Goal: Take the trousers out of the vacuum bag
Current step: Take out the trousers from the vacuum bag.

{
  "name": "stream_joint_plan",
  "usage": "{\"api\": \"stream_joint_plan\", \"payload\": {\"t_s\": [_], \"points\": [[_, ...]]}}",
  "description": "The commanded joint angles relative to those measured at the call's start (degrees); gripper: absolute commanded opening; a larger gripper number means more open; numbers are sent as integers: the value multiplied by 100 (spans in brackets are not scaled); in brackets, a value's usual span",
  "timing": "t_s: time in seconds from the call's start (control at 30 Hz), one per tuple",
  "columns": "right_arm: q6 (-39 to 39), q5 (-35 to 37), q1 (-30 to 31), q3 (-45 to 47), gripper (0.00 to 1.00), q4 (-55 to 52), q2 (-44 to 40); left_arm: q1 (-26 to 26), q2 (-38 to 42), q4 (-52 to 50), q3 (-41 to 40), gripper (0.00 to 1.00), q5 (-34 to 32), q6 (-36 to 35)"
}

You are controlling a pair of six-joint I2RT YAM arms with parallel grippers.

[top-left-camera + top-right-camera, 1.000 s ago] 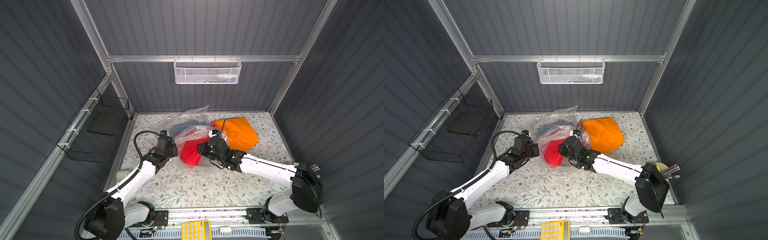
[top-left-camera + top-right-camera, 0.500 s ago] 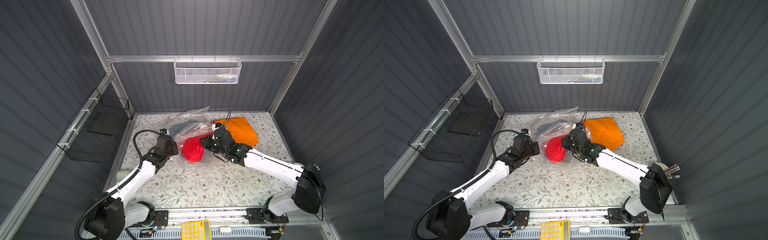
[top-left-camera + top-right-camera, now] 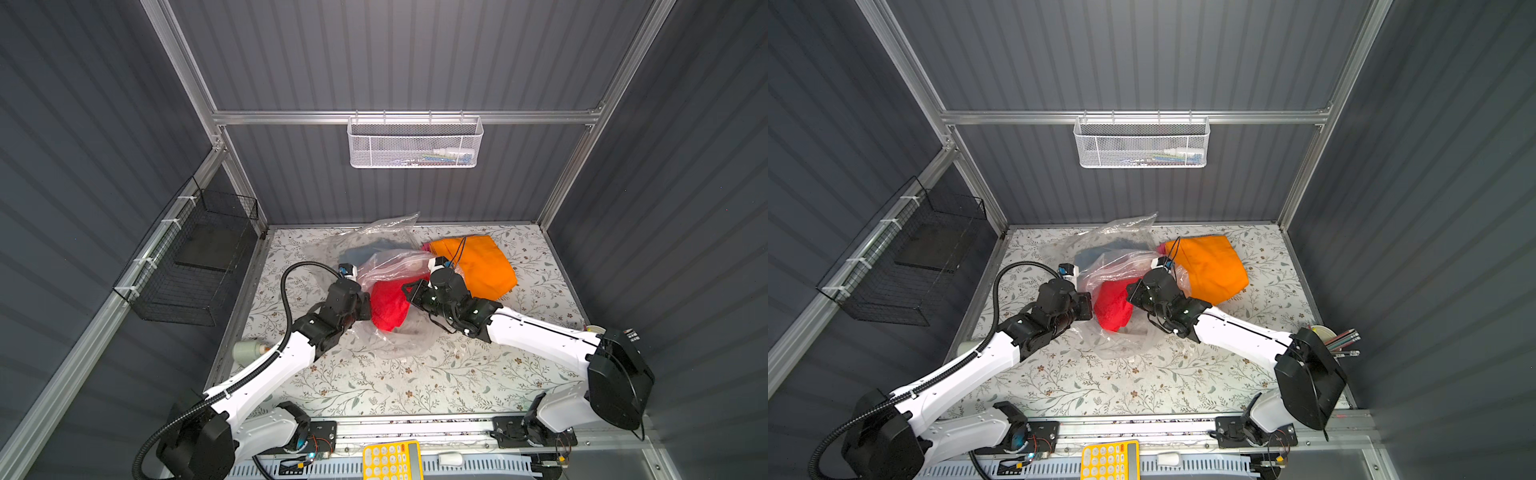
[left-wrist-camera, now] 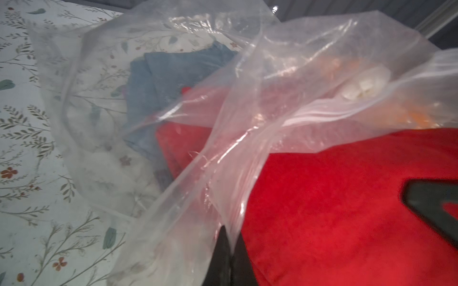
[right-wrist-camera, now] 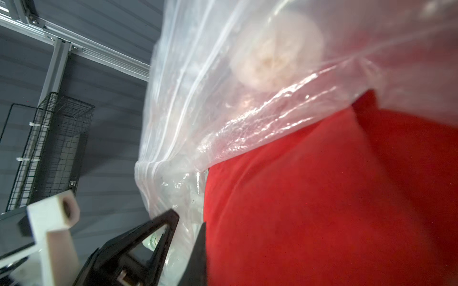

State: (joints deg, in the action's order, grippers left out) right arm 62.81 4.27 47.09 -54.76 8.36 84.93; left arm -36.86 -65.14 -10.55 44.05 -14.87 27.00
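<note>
Right hand (image 3: 409, 291) has eased back, shut beside red trousers (image 3: 388, 305); both wrist views show left hand (image 4: 230, 250) clamping vacuum bag (image 4: 223, 74).

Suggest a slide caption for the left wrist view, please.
Left gripper pinching the vacuum bag beside the red trousers, denim trousers deeper inside.

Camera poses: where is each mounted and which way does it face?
Top views: stereo pair high over the robot's base, looking down on the floral table; left arm, right arm whole.
Left wrist: low, faces the clear crinkly plastic vacuum bag; left gripper pinches its film.
Right wrist: low, faces red cloth trousers, black wire basket beyond; own body unclear.
Shared: both wrist views show the round white valve cap.
</note>
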Motion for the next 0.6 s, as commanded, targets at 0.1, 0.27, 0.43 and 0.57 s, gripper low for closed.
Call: {"api": "stream_joint_plan", "payload": {"t_s": [0.1, 0.27, 0.43, 0.57], "points": [[143, 326, 20, 185, 0, 917, 598, -205, 302, -222, -292, 0, -86, -66], [-86, 261, -79, -158, 0, 1045, 1142, -607, 149, -260, -430, 0, -239, 143], [-343, -40, -234, -671, 0, 1073, 1583, -779, 64, -258, -535, 0, -635, 329], [-541, -69, -244, -798, 0, 896, 1318, -778, -100, -275, -489, 0, -850, 349]]}}
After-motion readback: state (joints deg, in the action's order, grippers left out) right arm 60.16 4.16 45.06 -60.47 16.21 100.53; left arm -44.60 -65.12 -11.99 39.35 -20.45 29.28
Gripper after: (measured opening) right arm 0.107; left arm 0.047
